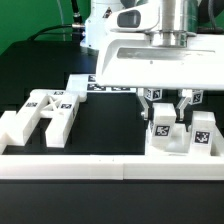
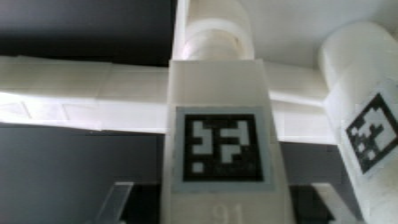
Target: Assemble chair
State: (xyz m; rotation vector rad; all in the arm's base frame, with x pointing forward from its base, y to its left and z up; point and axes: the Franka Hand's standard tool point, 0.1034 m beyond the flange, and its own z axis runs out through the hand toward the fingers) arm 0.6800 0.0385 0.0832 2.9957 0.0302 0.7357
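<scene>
The chair is in loose white tagged parts. My gripper reaches down at the exterior view's right, with its fingers on either side of a white bar that carries a square tag. The jaws are shut on that bar. In the wrist view the bar runs away from the fingers to a crosswise white piece. A second tagged part lies beside it. Below the gripper stands a blocky white assembly with tags on its front. An H-shaped white part lies at the exterior view's left.
The marker board lies flat behind the parts. A long white border rail runs along the front edge and another stands at the left. The arm's white body overhangs the right half.
</scene>
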